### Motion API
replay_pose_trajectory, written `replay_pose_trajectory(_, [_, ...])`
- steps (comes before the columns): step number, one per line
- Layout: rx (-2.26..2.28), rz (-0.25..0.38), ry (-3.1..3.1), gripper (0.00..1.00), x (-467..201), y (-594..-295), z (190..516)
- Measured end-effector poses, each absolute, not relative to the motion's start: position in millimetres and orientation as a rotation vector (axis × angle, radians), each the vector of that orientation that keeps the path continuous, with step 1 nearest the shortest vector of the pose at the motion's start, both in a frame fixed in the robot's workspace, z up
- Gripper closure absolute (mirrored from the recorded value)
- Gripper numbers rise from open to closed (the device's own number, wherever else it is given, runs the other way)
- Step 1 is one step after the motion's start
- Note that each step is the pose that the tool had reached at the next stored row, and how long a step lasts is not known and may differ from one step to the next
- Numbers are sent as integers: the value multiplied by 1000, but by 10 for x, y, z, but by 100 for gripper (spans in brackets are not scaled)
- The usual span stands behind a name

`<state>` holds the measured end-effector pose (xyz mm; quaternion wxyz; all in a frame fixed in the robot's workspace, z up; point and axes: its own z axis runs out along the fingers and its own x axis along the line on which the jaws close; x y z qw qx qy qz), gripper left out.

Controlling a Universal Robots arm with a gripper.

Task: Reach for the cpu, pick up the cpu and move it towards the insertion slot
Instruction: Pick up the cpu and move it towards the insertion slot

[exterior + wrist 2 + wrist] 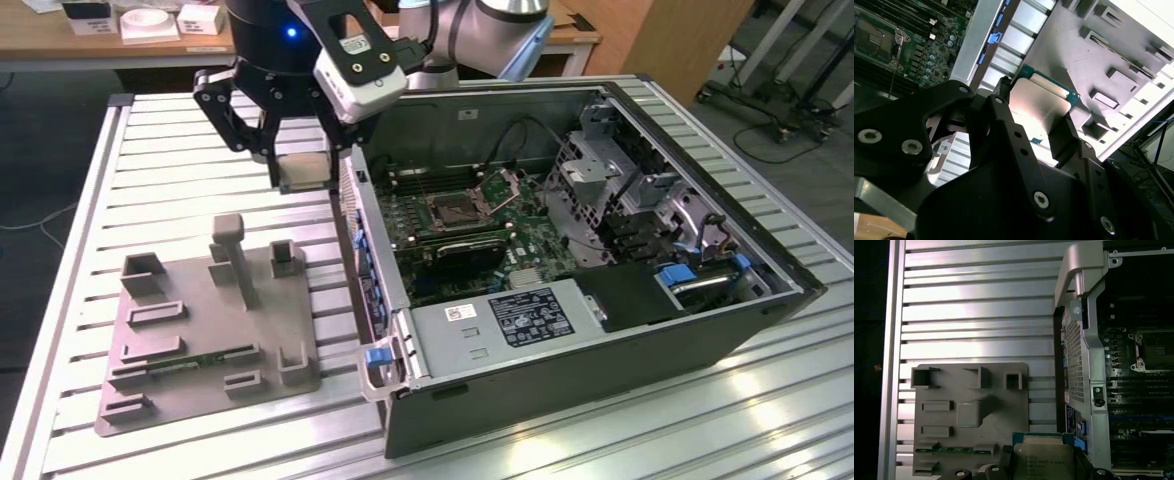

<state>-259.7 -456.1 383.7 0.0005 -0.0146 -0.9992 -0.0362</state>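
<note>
The gripper (pixel 1036 120) is clamped on the cpu (pixel 1040 107), its black fingers (pixel 1004 107) pressing two opposite edges of the silvery chip. In the second wrist view the chip hangs clear above the slatted metal surface (pixel 979 315), and in the exterior view it rides in the air just outside the near wall of the open computer case (pixel 747 250), between the grey tray (pixel 200 340) and the case.

By my reading, the reach and the pick-up are done and the carry toward the insertion slot (pixel 454 212) is the step in hand. The slot lies inside the case on the green board, beyond the wall, its centre dark and its latch plate raised beside it. Finishing the carry calls for lifting the chip over the case wall, travelling toward the exterior view's right, and holding it level and square to the socket frame.

Counted: one arm, one gripper, one cpu, one grey tray with a single green memory stick (pixel 946 450) lying in one of its recesses, one computer case, and one metal-framed insertion slot.
</note>
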Motion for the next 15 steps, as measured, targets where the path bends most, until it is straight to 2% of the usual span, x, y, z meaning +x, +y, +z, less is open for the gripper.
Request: replay_pose_trajectory(15, [-46, -114, -3138, 45, -2527, -4561, 3837])
